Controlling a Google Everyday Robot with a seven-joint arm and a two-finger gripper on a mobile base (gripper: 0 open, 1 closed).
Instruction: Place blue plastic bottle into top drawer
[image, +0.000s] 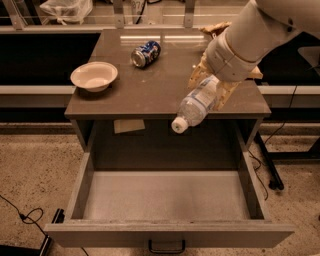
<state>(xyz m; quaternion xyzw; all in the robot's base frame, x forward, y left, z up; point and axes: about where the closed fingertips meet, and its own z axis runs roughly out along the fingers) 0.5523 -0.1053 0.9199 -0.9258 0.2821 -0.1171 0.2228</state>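
The blue plastic bottle (197, 103) is clear with a white cap and a pale label. It hangs tilted, cap down and to the left, over the cabinet top's front edge and above the back of the open top drawer (167, 202). My gripper (212, 87) comes in from the upper right and is shut on the bottle's base end. The drawer is pulled fully out, its flat grey bottom bare, with a dark handle (166, 247) on its front panel.
A white bowl (94, 76) sits at the left of the cabinet top (150, 85). A blue soda can (145, 53) lies on its side near the back. A crumpled tan bag (220, 30) lies behind my arm. Cables run on the floor at left and right.
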